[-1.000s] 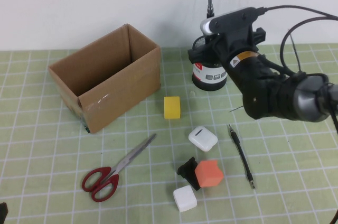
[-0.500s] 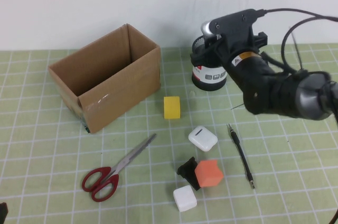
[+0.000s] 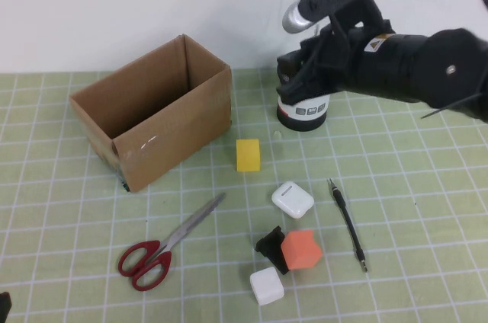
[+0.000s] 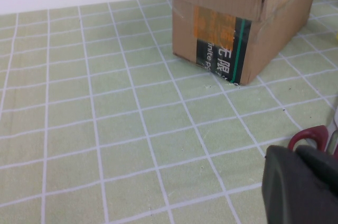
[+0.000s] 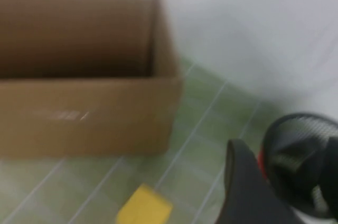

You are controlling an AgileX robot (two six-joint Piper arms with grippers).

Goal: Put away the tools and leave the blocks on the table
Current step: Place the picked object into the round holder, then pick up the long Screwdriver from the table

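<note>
The red-handled scissors [image 3: 156, 251] lie on the green mat at the front left; their handle shows in the left wrist view [image 4: 312, 134]. The thin black pen-like tool [image 3: 348, 224] lies at the front right. The thicker black-handled tool is hidden. My right gripper [image 3: 294, 71] hovers open over the black mesh holder [image 3: 303, 112]; one finger [image 5: 244, 187] shows beside the holder [image 5: 301, 155]. My left gripper [image 3: 4, 304] is parked shut and empty at the front left corner [image 4: 296, 152]. The yellow [image 3: 248, 155], orange-red [image 3: 300, 250], white [image 3: 267, 286] and black [image 3: 270, 245] blocks lie mid-table.
An open cardboard box [image 3: 152, 113] stands at the back left and shows in both wrist views [image 4: 237, 18] [image 5: 79, 76]. A white rounded case [image 3: 293, 199] lies between the yellow block and the pen-like tool. A white wall runs behind the table.
The thicker black-handled tool stood up out of my right gripper above the holder, then dropped out of sight. My right arm has since lifted and turned.
</note>
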